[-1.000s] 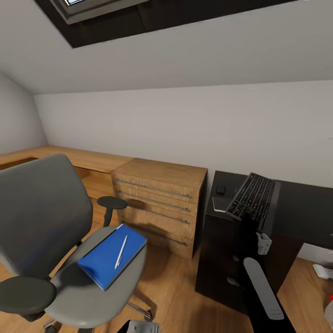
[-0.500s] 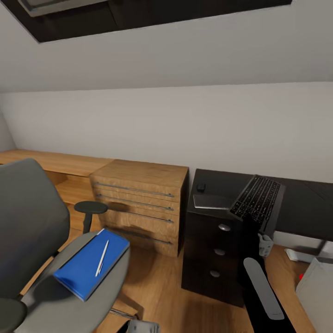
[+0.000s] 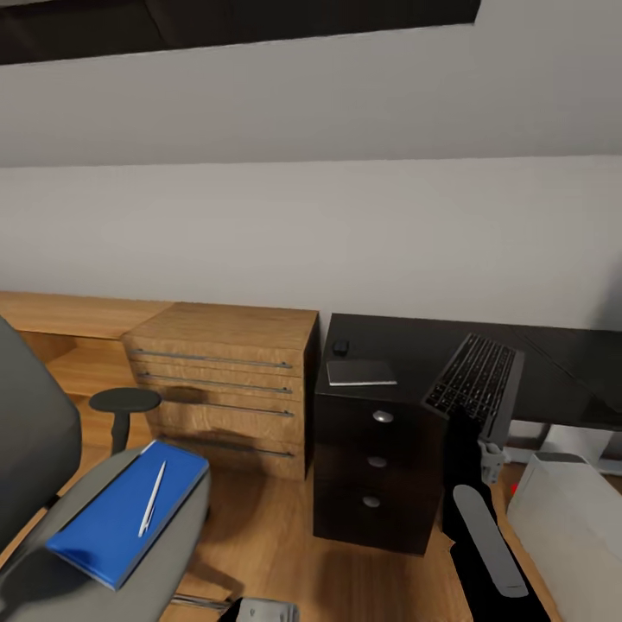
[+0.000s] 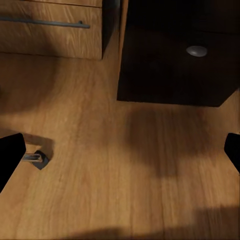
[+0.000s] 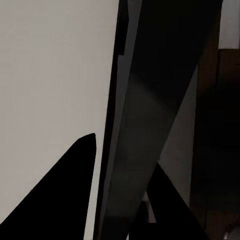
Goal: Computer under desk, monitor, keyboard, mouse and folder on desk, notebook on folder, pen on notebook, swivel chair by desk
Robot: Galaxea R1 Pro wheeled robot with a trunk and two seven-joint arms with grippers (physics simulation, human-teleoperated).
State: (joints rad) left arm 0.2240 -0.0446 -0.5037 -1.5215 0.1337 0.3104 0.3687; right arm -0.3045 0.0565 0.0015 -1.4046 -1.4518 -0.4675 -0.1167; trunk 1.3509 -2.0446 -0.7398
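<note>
Right gripper (image 3: 478, 421) clamped on keyboard (image 3: 475, 378) tilted above desk (image 3: 406, 345); left gripper (image 4: 120, 157) spread wide over floor; mouse (image 3: 340, 347) and notebook (image 3: 361, 372) on desk; folder (image 3: 128, 511) with pen (image 3: 152, 498) on chair (image 3: 130, 570) left of desk.

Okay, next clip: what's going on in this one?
The robot's right gripper is clamped on the keyboard, holding it tilted above the black desk. On the desk's left end sit the mouse and the grey notebook. The blue folder lies on the swivel chair with the pen on top. The computer stands on the floor at lower right. In the left wrist view the left gripper is open over bare floor.
</note>
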